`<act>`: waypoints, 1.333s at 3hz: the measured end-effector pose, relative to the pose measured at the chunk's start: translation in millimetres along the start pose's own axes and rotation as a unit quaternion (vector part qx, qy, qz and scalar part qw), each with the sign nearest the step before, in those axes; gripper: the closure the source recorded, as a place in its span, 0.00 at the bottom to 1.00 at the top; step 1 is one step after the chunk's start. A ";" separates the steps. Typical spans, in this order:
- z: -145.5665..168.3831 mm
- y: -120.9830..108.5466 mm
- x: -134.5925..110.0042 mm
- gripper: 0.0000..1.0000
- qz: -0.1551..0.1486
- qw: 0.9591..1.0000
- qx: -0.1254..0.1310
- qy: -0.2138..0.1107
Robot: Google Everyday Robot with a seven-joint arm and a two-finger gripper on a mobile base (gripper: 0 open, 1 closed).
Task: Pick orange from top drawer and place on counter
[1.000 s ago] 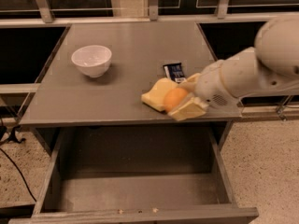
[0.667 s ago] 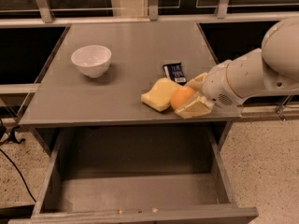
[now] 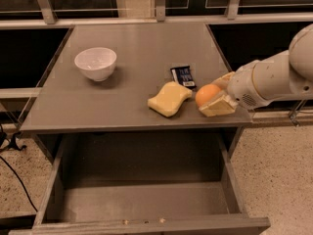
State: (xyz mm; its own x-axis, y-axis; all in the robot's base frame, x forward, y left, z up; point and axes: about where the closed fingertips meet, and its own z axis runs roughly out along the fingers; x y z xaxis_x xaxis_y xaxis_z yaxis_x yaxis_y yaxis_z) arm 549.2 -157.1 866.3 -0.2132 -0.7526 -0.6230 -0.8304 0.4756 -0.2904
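Observation:
The orange (image 3: 206,94) is a small round fruit sitting on the counter (image 3: 132,53) near its right front corner, to the right of the pale yellow sponge. My gripper (image 3: 216,94) reaches in from the right, with one tan finger (image 3: 217,106) in front of the orange and the other behind it. The top drawer (image 3: 142,199) is pulled out below the counter, its grey bottom bare.
A white bowl (image 3: 96,62) stands at the counter's left. A pale yellow wavy sponge (image 3: 169,98) lies mid-front, with a dark blue snack packet (image 3: 183,76) behind it. My white arm (image 3: 274,77) extends off the right edge. A railing runs behind the counter.
My gripper and the orange have moved to the right, away from the sponge. The sponge now lies fully uncovered.

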 end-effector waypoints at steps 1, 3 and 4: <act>-2.7 -13.7 5.6 1.00 0.012 1.000 0.018 0.001; 2.3 -21.3 11.1 1.00 0.036 0.999 0.022 -0.009; 7.6 -20.7 13.5 1.00 0.048 0.999 0.018 -0.017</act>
State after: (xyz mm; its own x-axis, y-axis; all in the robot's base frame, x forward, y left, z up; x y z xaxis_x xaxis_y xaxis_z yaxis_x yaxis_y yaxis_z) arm 567.5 -173.6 858.3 -0.2717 -0.6872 -0.6737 -0.7883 0.5605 -0.2539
